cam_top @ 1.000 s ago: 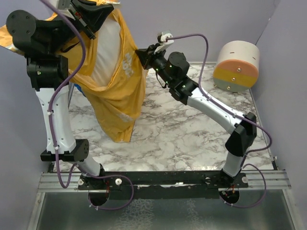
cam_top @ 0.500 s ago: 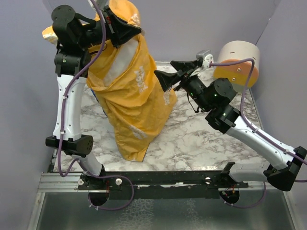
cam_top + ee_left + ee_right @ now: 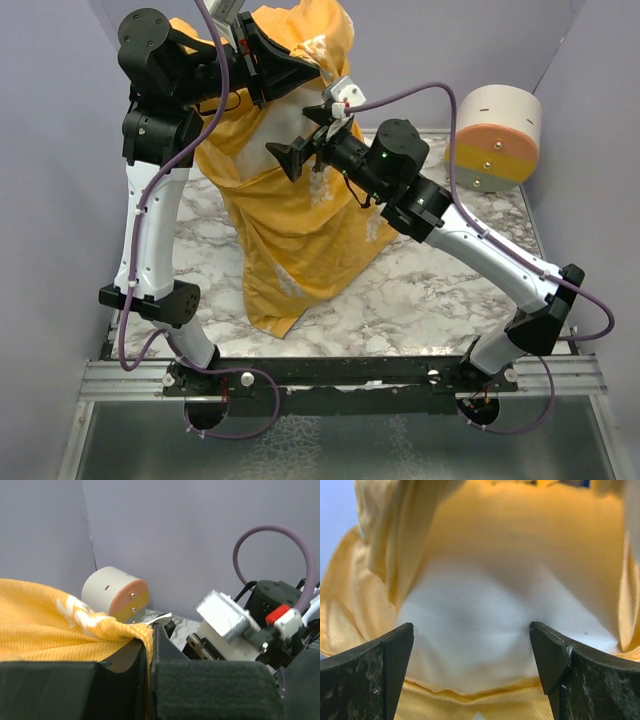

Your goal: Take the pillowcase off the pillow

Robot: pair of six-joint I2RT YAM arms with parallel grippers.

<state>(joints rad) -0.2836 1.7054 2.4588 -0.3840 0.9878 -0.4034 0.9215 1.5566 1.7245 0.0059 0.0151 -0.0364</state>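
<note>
The pillowcase (image 3: 300,220), yellow-orange side out, hangs from high at the back down to the marble table (image 3: 430,290). My left gripper (image 3: 308,72) is raised at its top and shut on a fold of the yellow fabric (image 3: 142,637). My right gripper (image 3: 298,135) is open and faces the sack's mouth just below. In the right wrist view the white pillow (image 3: 470,615) bulges out of the yellow hem (image 3: 470,700), and it lies between the spread fingertips (image 3: 395,650) of the right gripper (image 3: 472,647). Most of the pillow is hidden inside the case.
A cream-and-orange cylinder (image 3: 492,135) stands at the back right corner, also seen in the left wrist view as the cylinder (image 3: 115,592). Grey walls close the back and sides. The right arm's wrist camera (image 3: 225,615) sits close beside the left fingers.
The right gripper went from shut to wide open and swung from the right side back to the pillowcase's mouth. The left arm shifted the hanging pillowcase to the right.
</note>
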